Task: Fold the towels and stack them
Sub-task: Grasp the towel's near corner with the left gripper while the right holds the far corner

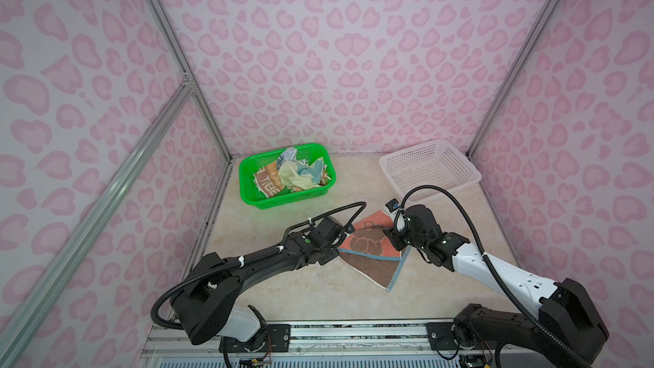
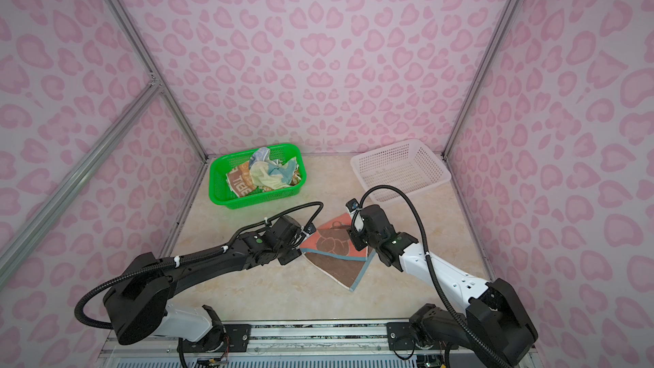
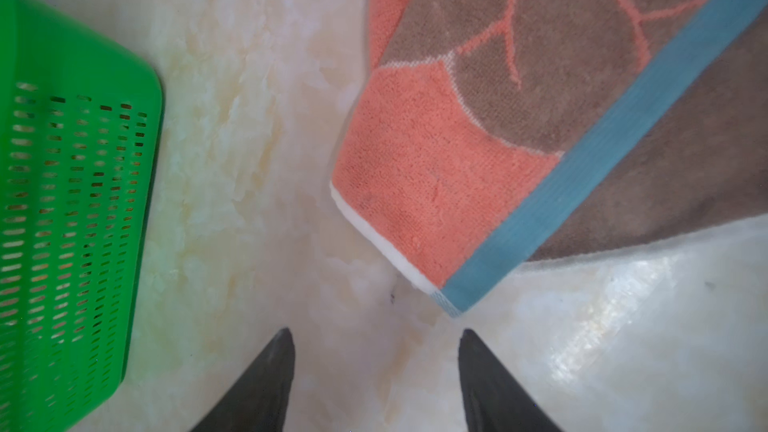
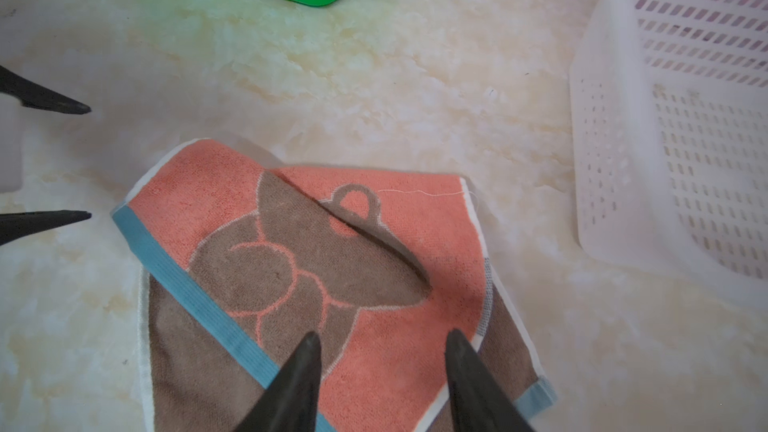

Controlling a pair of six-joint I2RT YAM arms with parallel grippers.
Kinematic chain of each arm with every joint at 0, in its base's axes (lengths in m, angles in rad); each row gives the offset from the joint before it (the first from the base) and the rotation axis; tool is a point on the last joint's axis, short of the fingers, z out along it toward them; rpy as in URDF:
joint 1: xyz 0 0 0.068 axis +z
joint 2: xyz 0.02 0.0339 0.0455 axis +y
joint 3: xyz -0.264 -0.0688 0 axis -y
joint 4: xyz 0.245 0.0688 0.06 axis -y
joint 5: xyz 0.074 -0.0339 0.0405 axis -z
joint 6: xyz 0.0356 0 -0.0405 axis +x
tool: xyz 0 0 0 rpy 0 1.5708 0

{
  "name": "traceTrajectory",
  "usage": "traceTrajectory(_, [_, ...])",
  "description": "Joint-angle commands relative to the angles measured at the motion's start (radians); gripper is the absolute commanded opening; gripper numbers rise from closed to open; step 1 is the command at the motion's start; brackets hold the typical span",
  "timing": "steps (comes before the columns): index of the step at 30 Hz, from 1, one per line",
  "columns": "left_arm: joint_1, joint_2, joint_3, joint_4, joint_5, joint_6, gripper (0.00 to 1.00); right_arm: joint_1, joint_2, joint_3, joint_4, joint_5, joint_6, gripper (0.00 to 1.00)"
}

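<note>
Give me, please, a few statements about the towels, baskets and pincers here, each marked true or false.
1. The white basket holds towels. False: the white basket shows none; crumpled towels fill the green basket.
2. A coral and brown towel lies partly folded on the table. True.
3. The left pincer is shut on that towel's corner. False: the left pincer is open, just short of the corner.
4. The right pincer stands open over the towel. True.

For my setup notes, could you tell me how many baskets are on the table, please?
2: a green basket at the back left, holding crumpled towels, and a white basket at the back right. None seems hidden.
</note>
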Motion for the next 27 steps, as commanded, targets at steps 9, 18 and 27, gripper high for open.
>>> traceTrajectory(9, [-0.05, 0.041, -0.012, 0.017, 0.006, 0.067, 0.65, -0.019, -0.033, -0.059, 0.049, 0.015, 0.013, 0.49])
traceTrajectory(18, [-0.053, 0.124, -0.002, 0.11, -0.023, 0.078, 0.63, -0.032, -0.043, -0.082, 0.063, 0.003, 0.026, 0.5])
traceTrajectory(27, [-0.051, 0.148, 0.029, 0.095, -0.043, 0.102, 0.55, -0.041, -0.054, -0.096, 0.062, 0.005, 0.027, 0.5])
